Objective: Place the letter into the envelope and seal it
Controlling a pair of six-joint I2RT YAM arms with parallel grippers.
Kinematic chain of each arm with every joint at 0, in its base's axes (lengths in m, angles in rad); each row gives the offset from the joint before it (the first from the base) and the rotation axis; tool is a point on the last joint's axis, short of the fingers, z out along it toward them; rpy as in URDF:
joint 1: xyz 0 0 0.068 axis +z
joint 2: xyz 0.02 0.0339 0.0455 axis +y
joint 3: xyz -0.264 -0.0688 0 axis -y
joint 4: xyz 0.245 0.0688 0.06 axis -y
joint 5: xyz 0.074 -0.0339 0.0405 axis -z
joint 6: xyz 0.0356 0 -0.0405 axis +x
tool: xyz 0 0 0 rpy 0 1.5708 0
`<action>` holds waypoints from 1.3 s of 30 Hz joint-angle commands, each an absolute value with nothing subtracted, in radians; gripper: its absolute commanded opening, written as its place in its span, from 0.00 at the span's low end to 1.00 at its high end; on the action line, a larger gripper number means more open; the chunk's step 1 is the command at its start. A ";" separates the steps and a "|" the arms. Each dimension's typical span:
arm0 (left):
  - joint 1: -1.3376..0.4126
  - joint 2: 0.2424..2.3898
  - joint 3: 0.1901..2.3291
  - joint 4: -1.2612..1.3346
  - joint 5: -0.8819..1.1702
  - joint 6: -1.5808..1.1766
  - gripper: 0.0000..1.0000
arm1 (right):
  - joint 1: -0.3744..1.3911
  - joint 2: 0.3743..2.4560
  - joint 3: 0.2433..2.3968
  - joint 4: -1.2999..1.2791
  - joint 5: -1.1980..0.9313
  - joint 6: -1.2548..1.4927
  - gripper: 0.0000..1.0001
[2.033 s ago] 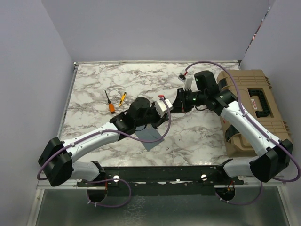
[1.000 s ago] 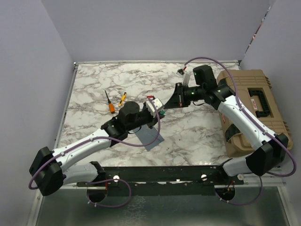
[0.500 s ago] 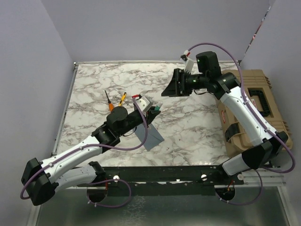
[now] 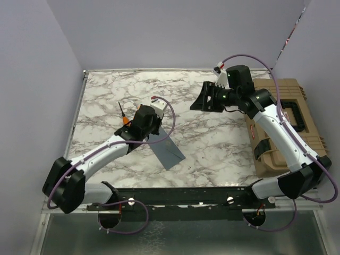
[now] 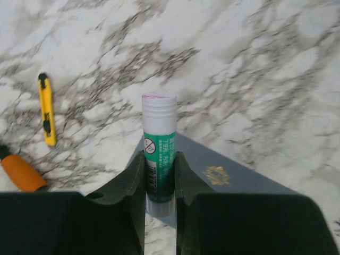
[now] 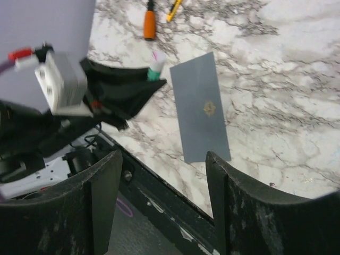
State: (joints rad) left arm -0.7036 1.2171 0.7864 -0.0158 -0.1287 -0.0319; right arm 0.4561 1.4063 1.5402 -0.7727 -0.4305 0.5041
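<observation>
The slate grey-blue envelope lies flat on the marble table, closed, with a small gold mark showing on it. My left gripper hovers at the envelope's far left corner, shut on a green glue stick with a white cap that points away from the wrist. My right gripper hangs open and empty above the table, to the right of the envelope and apart from it. The letter is not in view.
An orange-handled screwdriver and a yellow utility knife lie just left of my left gripper. A tan toolbox stands along the table's right edge. The black rail runs along the near edge.
My right gripper has opened and pulled away from the left gripper toward the back right. My left arm has swung left toward the tools, still holding the glue stick.
</observation>
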 commanded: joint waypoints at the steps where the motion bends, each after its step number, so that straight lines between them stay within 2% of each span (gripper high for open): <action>1: -0.571 1.368 0.864 -0.170 -0.160 -0.064 0.00 | 0.451 1.389 1.482 -0.785 -0.335 0.488 0.67; 7: -0.463 1.603 0.999 -0.272 -0.110 0.049 0.00 | 0.445 1.379 1.407 -0.757 -0.363 0.506 0.66; 14: -0.356 1.738 1.055 -0.290 -0.062 0.080 0.03 | 0.442 1.368 1.360 -0.733 -0.381 0.531 0.66; 21: -0.315 1.786 1.067 -0.326 -0.048 0.109 0.18 | 0.441 1.378 1.348 -0.735 -0.403 0.543 0.65; 26: -0.304 1.792 1.054 -0.326 -0.037 0.107 0.35 | 0.440 1.382 1.337 -0.711 -0.441 0.564 0.65; 33: -0.299 1.786 1.090 -0.326 -0.073 0.097 0.41 | 0.440 1.376 1.349 -0.732 -0.430 0.572 0.64; 36: -0.299 1.758 1.119 -0.327 -0.035 0.089 0.51 | 0.440 1.363 1.360 -0.745 -0.408 0.579 0.64; 39: -0.299 1.700 1.149 -0.329 -0.044 0.082 0.69 | 0.441 1.353 1.384 -0.776 -0.362 0.581 0.64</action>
